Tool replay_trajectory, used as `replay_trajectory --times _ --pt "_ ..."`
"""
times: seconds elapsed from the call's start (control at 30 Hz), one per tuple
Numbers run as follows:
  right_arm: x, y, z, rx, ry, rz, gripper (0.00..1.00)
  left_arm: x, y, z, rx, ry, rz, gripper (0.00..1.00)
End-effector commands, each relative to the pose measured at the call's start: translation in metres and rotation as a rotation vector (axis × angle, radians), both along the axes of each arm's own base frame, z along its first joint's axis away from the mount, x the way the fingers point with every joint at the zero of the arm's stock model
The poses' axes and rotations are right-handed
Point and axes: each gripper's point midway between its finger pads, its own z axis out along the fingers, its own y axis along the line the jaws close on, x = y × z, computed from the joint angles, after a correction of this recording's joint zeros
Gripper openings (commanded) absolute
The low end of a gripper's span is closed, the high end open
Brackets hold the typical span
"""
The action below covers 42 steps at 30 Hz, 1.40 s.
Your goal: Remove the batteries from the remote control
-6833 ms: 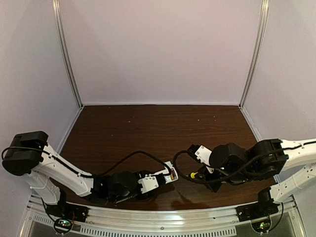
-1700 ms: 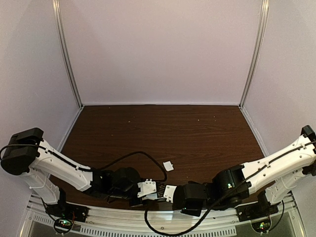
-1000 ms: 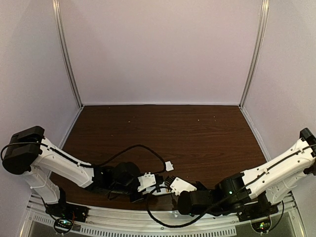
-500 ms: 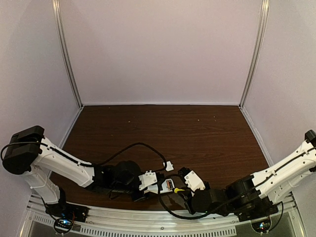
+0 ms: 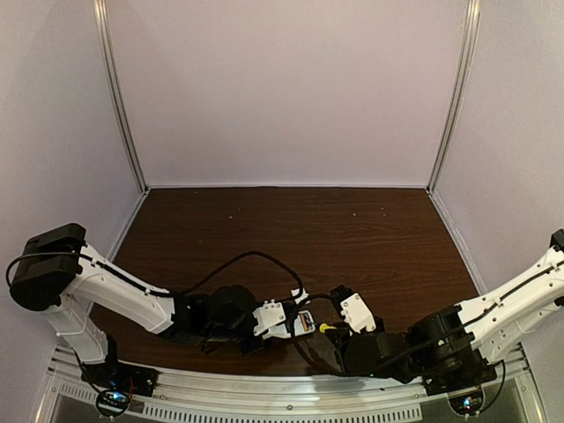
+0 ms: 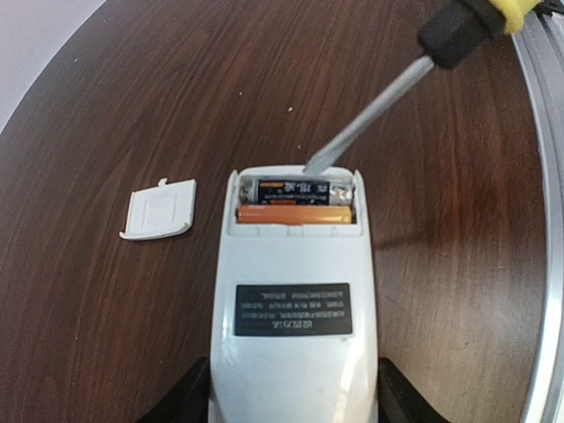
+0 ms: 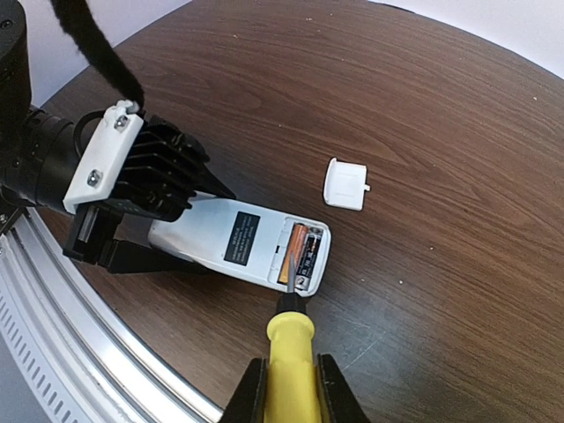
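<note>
The white remote control [image 6: 295,308] lies back up on the table, its battery bay open. The orange battery [image 6: 295,213] and the dark battery [image 6: 295,189] sit side by side in the bay. My left gripper [image 6: 293,401] is shut on the remote's rear end. My right gripper [image 7: 291,388] is shut on the yellow-handled screwdriver [image 7: 291,357]. Its metal tip [image 6: 319,164] rests at the bay's end edge by the dark battery. In the top view the remote [image 5: 300,323] lies between the left gripper [image 5: 278,321] and the right gripper [image 5: 344,339].
The small white square cover piece [image 6: 159,209] lies on the table just beside the remote's open end; it also shows in the right wrist view [image 7: 347,184]. The aluminium rail [image 7: 88,352] runs along the table's near edge, close to both grippers.
My right arm has lowered the screwdriver's tip to the remote's open bay. My left gripper has lowered the remote slightly.
</note>
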Motion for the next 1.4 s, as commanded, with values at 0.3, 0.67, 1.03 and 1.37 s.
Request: replay_trajectory --times 0.3,0.67,1.03,1.37 --pt "0.007 -0.013 0.000 -0.023 -0.035 -0.055 0.00 0.004 -0.013 0.011 -0.009 -0.148 0.007 0.00" --pt "0.011 -0.022 -0.008 0.004 -0.040 -0.084 0.00 0.007 -0.014 0.006 0.023 -0.233 0.033 0.00" --pt "0.009 -0.023 -0.017 0.084 0.005 -0.051 0.00 0.015 -0.009 0.001 0.054 -0.306 0.073 0.00" --pt "0.023 -0.017 -0.004 0.139 0.034 -0.016 0.00 0.019 -0.011 0.012 0.037 -0.405 0.082 0.00"
